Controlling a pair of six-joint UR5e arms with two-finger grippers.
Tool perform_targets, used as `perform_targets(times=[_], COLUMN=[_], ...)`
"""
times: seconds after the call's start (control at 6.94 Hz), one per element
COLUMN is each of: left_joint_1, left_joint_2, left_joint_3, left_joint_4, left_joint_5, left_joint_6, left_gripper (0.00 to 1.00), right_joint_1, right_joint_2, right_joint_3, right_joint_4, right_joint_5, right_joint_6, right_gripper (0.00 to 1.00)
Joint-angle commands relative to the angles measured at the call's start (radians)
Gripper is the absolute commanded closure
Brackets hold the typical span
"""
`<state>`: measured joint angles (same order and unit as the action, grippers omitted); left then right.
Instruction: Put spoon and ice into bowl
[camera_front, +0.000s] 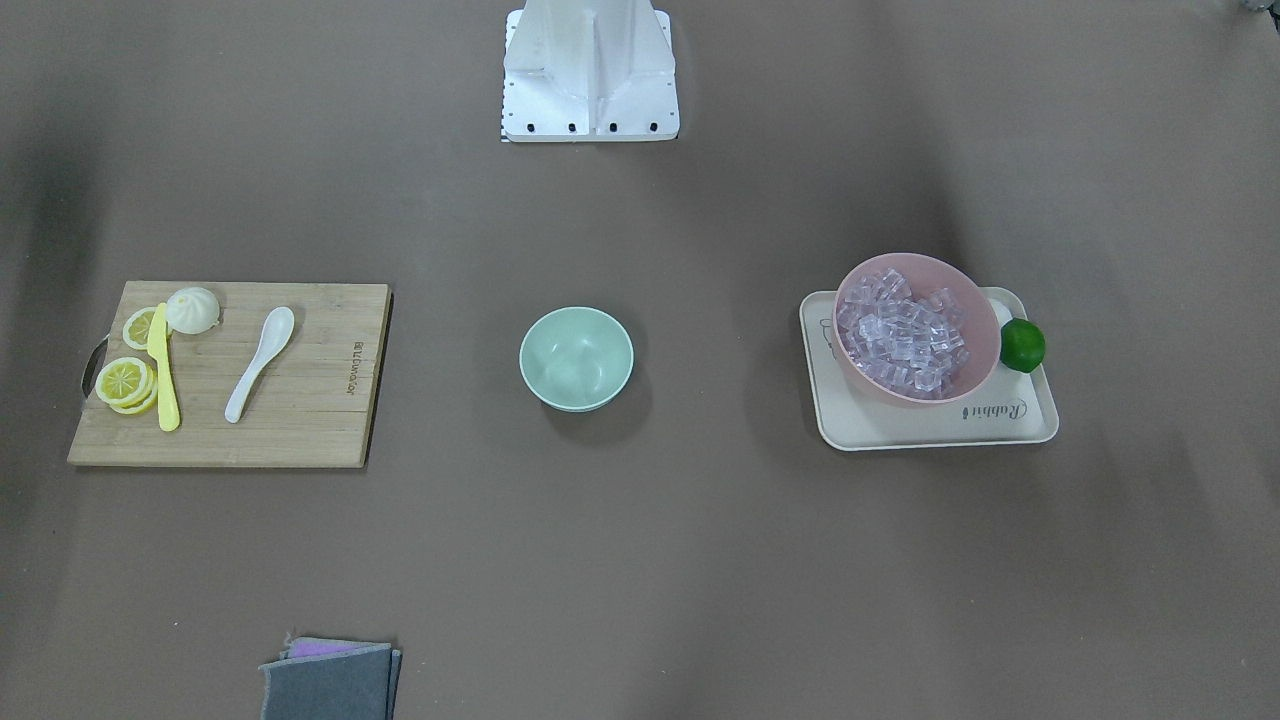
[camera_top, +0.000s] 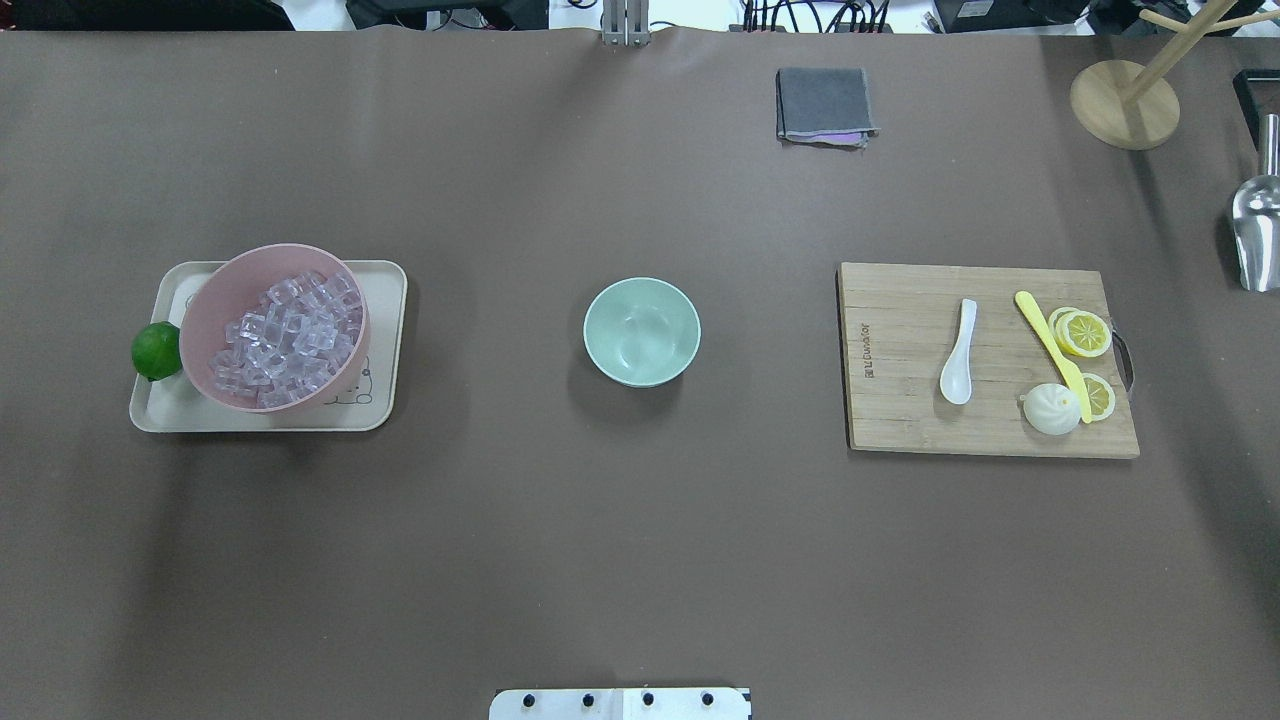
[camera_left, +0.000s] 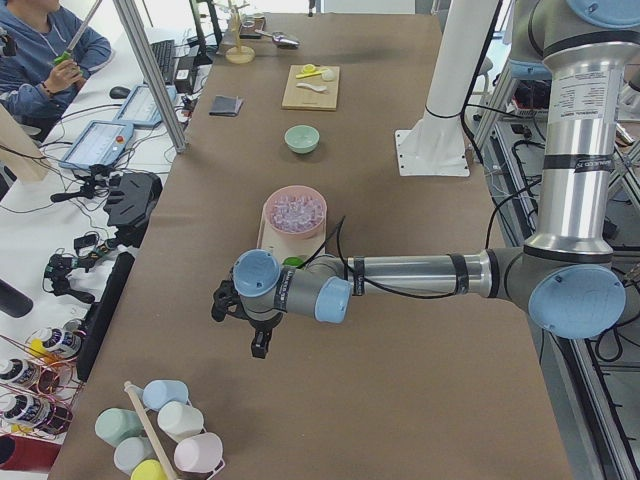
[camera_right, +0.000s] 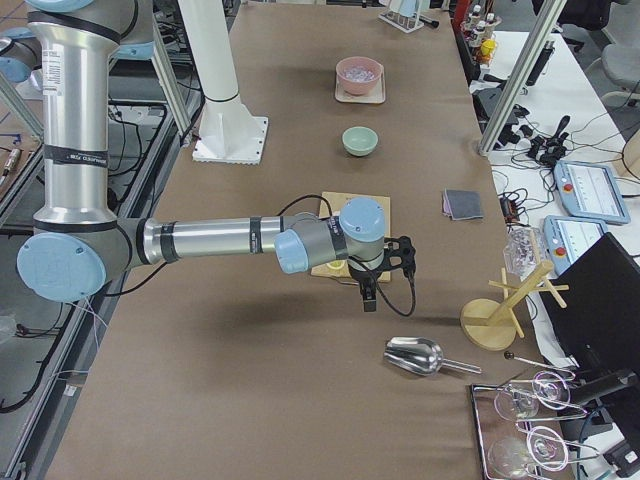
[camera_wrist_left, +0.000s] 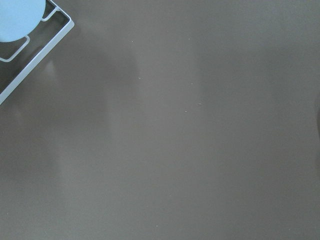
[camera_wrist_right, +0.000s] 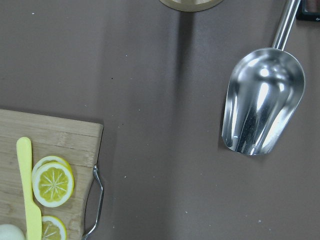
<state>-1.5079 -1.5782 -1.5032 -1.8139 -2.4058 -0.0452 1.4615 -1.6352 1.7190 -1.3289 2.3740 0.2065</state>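
Note:
The white spoon (camera_front: 258, 365) lies on a wooden cutting board (camera_front: 320, 410), and it also shows in the overhead view (camera_top: 958, 352). The mint-green bowl (camera_front: 576, 358) stands empty at the table's middle (camera_top: 641, 331). The ice (camera_front: 905, 333) fills a pink bowl (camera_top: 215, 290) on a cream tray (camera_top: 385, 300). My left gripper (camera_left: 257, 345) hangs over the table's left end, away from the tray. My right gripper (camera_right: 368, 298) hangs past the cutting board's outer end. Both show only in the side views, so I cannot tell if they are open or shut.
On the board lie a yellow knife (camera_top: 1050, 352), lemon slices (camera_top: 1085, 332) and a white bun (camera_top: 1050, 410). A lime (camera_top: 155, 350) sits on the tray. A metal scoop (camera_wrist_right: 262, 102), a wooden stand (camera_top: 1125, 105) and a grey cloth (camera_top: 823, 104) are at the right and far side.

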Motion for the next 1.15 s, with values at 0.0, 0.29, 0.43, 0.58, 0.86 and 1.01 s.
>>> perform_targets(times=[0.0,0.29,0.43,0.58,0.86,1.01], left_joint_1=[0.0,0.001,0.0,0.0,0.0,0.0], left_joint_2=[-0.005,-0.01,-0.01,-0.011,-0.032,-0.033], left_joint_3=[-0.008,-0.002,-0.012,-0.053,-0.066,-0.068], left_joint_4=[0.013,0.013,0.008,0.025,0.097,0.099], left_joint_5=[-0.018,-0.036,-0.041,-0.047,-0.036,-0.036], left_joint_6=[0.002,0.002,0.001,-0.002,-0.015,-0.015], left_gripper=[0.02,0.02,0.02,0.02,0.02,0.02], right_joint_1=[-0.003,-0.004,-0.003,-0.003,-0.003,-0.003], right_joint_2=[0.005,0.009,0.011,0.011,0.009,0.008], right_joint_3=[-0.033,-0.051,-0.053,-0.053,-0.053,-0.053], right_joint_4=[-0.006,-0.009,-0.003,-0.001,0.002,0.002], right_joint_5=[-0.003,0.004,0.007,0.005,0.004,0.002], right_joint_6=[-0.021,-0.025,-0.025,-0.025,-0.024,-0.024], right_gripper=[0.0,0.0,0.0,0.0,0.0,0.0])
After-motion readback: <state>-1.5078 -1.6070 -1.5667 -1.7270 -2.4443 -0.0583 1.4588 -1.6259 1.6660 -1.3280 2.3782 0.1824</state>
